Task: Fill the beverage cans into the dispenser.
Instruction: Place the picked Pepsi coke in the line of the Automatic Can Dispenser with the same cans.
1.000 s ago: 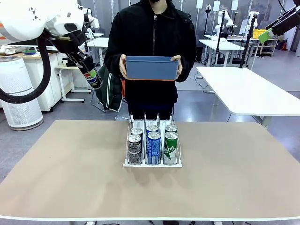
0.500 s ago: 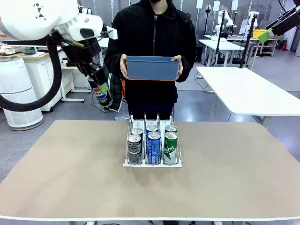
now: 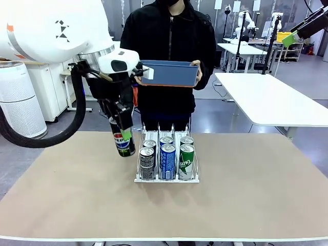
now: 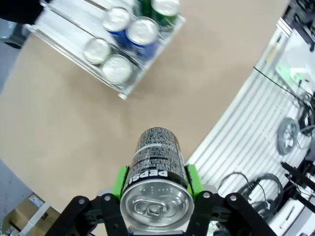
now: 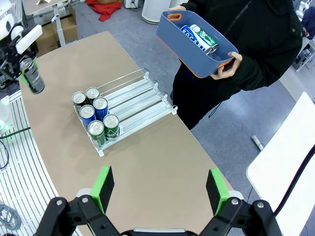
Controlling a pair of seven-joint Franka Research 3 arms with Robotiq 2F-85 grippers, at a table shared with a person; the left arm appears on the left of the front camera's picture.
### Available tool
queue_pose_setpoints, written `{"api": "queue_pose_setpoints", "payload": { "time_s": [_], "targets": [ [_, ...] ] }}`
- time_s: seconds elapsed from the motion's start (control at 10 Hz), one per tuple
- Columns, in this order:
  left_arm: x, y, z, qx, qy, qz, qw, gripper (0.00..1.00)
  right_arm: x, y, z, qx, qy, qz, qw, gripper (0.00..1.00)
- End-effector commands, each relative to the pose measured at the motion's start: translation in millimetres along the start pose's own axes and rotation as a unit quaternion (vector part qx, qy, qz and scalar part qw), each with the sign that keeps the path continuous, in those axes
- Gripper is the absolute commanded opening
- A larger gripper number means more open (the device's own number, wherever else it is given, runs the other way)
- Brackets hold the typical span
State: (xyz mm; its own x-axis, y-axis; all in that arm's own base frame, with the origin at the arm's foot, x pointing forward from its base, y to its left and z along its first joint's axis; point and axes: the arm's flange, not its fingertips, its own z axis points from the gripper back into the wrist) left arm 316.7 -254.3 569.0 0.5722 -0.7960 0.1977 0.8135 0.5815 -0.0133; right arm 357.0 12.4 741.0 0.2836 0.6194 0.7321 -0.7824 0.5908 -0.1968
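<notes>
The left gripper [image 3: 124, 139] pinches a Pepsi can [image 3: 123, 145] by its sides. The can's long axis is near vertical, silver top toward the wrist, base tipped slightly toward the dispenser [image 3: 166, 179], just beside it at its 9 o'clock. Half a second ago the can hung higher and farther left. The right gripper [image 5: 160, 189] stands spread.

Dark, blue and green cans on white and tan

The left gripper [image 4: 156, 179], black with bright green pads [image 4: 119, 181], carries a black Pepsi can [image 4: 156, 160] with white lettering, fine grey print and a silver top. The white-based dispenser [image 3: 166, 180] shows two dark cans [image 3: 147, 163], two blue cans [image 3: 167, 160] and two green cans [image 3: 186, 160] with white lettering. The tabletop [image 3: 246, 195] is tan. The bin [image 3: 169, 73] is blue with an orange bottom edge.
</notes>
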Motion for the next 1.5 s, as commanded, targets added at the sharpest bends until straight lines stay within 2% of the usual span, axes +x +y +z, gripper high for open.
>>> {"api": "queue_pose_setpoints", "payload": {
  "time_s": [0.0,0.1,0.2,0.6,0.7,0.9,1.1,1.2,1.4],
  "targets": [
    [-3.7,-10.9,1.8,-0.033,0.024,-0.010,0.999,0.58,-0.2,0.1,-0.4,0.000,0.000,-0.001,1.000,1.00],
    [-0.6,-8.4,8.4,-0.045,0.011,-0.024,0.999,0.58,-0.2,0.1,-0.4,0.000,0.000,-0.001,1.000,1.00],
    [-1.6,-9.9,-4.3,-0.016,0.016,-0.006,1.000,0.58,-0.2,0.1,-0.4,0.000,0.000,-0.001,1.000,1.00],
    [-1.7,-12.7,-4.8,-0.026,0.022,-0.008,0.999,0.58,-0.2,0.1,-0.4,0.000,0.000,-0.001,1.000,1.00],
    [1.6,-16.8,-13.4,-0.027,0.027,0.028,0.999,0.58,-0.2,0.1,-0.4,0.000,0.000,-0.001,1.000,1.00],
    [0.9,-23.4,-25.4,0.006,0.032,0.050,0.998,0.58,-0.2,0.1,-0.4,0.000,0.000,-0.001,1.000,1.00],
    [3.3,-32.0,-43.6,0.034,0.030,0.032,0.998,0.58,-0.2,0.1,-0.4,0.000,0.000,-0.001,1.000,1.00],
    [8.6,-32.6,-57.4,0.007,0.024,0.018,1.000,0.58,-0.2,0.1,-0.4,0.000,0.000,-0.001,1.000,1.00],
    [10.6,-27.8,-76.4,0.029,0.017,0.011,0.999,0.58,-0.2,0.1,-0.4,0.000,0.000,-0.001,1.000,1.00]
  ]
}}
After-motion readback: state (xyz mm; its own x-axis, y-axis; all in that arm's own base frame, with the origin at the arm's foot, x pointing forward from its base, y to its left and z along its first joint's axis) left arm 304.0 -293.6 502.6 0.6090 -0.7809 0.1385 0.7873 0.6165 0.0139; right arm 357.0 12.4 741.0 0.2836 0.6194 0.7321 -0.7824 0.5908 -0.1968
